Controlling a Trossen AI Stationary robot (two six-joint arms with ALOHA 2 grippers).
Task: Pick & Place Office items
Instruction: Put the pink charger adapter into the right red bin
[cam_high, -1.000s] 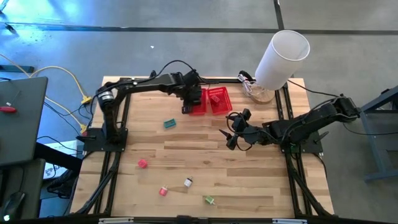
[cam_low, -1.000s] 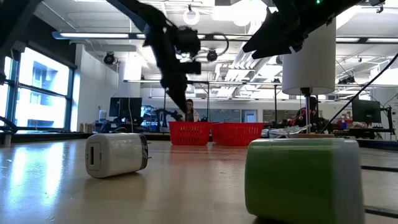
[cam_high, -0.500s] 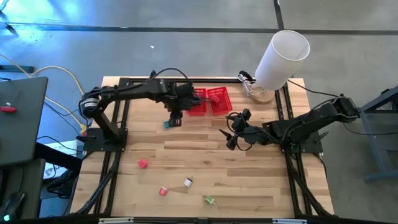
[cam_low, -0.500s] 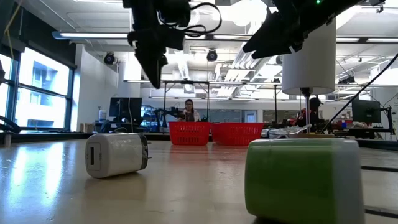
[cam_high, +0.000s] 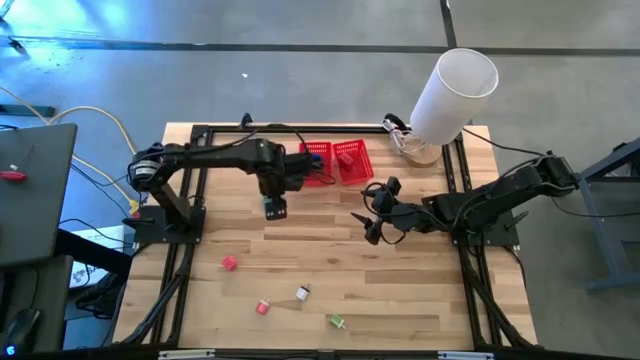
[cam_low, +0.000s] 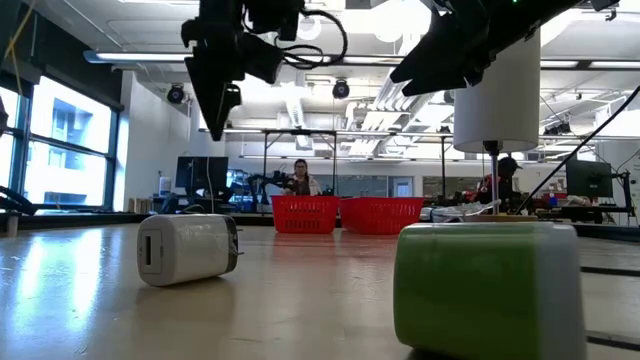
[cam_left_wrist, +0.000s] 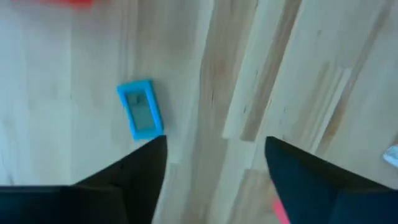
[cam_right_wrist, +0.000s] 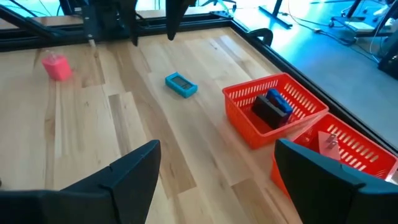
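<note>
L gripper (cam_high: 275, 207) hangs over the table (cam_high: 420, 300), just in front of the two red baskets, right above the teal item (cam_left_wrist: 141, 116). In the high view the gripper hides the teal item; the L wrist view shows it flat on the wood beside one finger (cam_left_wrist: 140, 165), not between them. Fingers spread wide, nothing held.

R gripper (cam_high: 368, 222) hovers mid-table, R of centre, pointed toward the L arm. Jaws wide apart, empty per R wrist view, where its fingers (cam_right_wrist: 134, 171) frame bare wood.

Baskets: L basket (cam_high: 316, 163) and R basket (cam_high: 351, 160) sit side by side at the far edge, touching or nearly so. R wrist view shows a black rectangle (cam_right_wrist: 267, 111) w/ sth blue beside it inside the L basket; a red-pink block-like item lies in the R basket.

Loose items on the near half: pink item (cam_high: 229, 263) L of centre; red-white item (cam_high: 263, 307), whitish item (cam_high: 302, 292) and green item (cam_high: 336, 321) in a loose row toward the near edge, all well apart from both grippers. Low view has the whitish item lying on its side and the green one very close to the lens.

White cylinder (cam_high: 455, 93) stands at the far R corner. Low view: a person (cam_low: 299, 178) seated in the room behind the baskets.
</note>
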